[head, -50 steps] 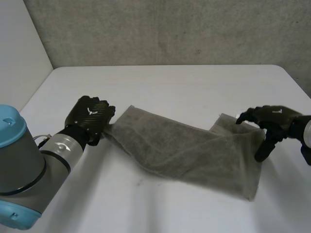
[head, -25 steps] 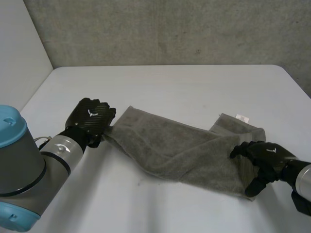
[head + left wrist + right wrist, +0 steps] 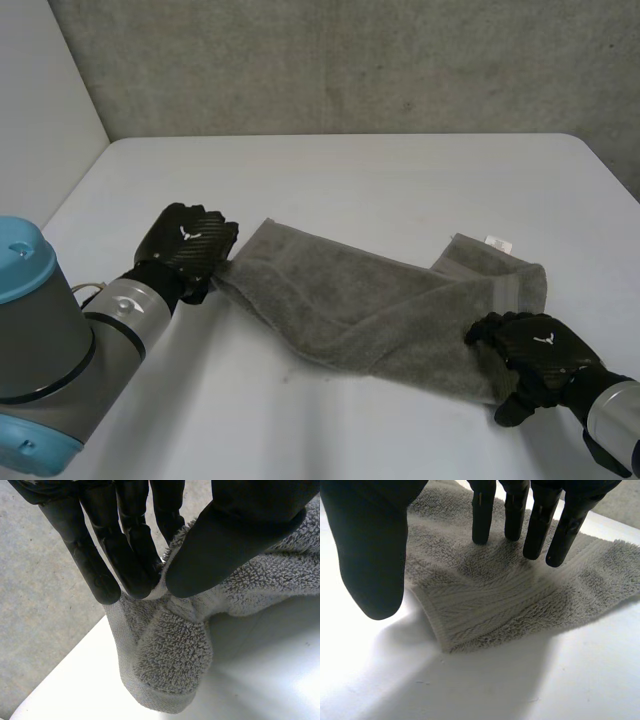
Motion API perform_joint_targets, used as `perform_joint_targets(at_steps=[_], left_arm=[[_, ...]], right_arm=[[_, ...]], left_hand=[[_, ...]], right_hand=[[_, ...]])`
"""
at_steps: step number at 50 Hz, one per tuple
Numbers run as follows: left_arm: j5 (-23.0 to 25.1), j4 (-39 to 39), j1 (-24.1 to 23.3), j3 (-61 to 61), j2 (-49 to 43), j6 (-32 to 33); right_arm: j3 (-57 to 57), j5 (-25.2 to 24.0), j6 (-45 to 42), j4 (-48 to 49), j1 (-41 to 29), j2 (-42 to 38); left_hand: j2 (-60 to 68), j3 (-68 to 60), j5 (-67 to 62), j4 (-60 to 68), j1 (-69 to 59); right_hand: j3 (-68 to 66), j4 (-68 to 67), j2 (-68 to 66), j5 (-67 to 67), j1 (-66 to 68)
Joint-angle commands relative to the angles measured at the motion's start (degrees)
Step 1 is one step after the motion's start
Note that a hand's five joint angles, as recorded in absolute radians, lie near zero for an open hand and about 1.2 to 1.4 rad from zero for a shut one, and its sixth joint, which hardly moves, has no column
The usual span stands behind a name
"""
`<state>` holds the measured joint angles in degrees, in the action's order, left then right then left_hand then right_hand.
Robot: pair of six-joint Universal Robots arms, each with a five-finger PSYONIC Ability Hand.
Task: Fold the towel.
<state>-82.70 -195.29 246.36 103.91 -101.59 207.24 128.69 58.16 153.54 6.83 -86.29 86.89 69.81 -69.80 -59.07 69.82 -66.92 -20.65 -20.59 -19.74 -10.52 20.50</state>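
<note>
Nearest, the right robot hand (image 3: 535, 358) is spread open over the near right corner of the rumpled grey terry towel (image 3: 370, 300), its thumb off the edge. Farther left, the left robot hand (image 3: 190, 245) pinches the towel's left end between fingers and thumb. The towel stretches across the white worktop (image 3: 380, 180).

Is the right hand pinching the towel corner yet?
No: in the right wrist view the right hand has straight fingers over the towel corner, with the thumb apart beside it and no cloth pinched.

Bright, diffuse light; the white table (image 3: 295, 690) glares beside the towel (image 3: 170, 655), with soft shadow under its raised fold.
</note>
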Motion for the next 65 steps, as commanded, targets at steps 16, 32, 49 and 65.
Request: perform_joint_targets(at_steps=[16,32,49,65], left_arm=[[-0.18,0.0,0.09,0.07,-0.8,0.01],[-1.59,7.03,-0.17,-4.33,10.27,0.01],[-2.38,24.61,1.93,-23.58,17.56,0.89],[-1.94,20.74,5.45,-28.23,-10.3,5.81]], right_arm=[[-1.96,0.9,-2.28,6.44,0.59,-5.68],[-26.39,2.39,3.52,-4.98,1.21,16.82],[-62.51,2.31,2.64,-29.41,2.35,6.1],[-67.61,16.63,-9.66,-27.13,-12.86,-23.61]], left_hand=[[10.19,-10.2,-10.93,10.18,-13.08],[10.19,-10.2,-10.93,10.18,-13.08],[10.19,-10.2,-10.93,10.18,-13.08],[10.19,-10.2,-10.93,10.18,-13.08]], right_hand=[[-59.07,-59.14,-59.98,-59.2,59.22],[-59.35,-59.41,-60.26,-59.48,59.5],[-59.35,-59.41,-60.26,-59.48,59.5],[-59.35,-59.41,-60.26,-59.48,59.5]])
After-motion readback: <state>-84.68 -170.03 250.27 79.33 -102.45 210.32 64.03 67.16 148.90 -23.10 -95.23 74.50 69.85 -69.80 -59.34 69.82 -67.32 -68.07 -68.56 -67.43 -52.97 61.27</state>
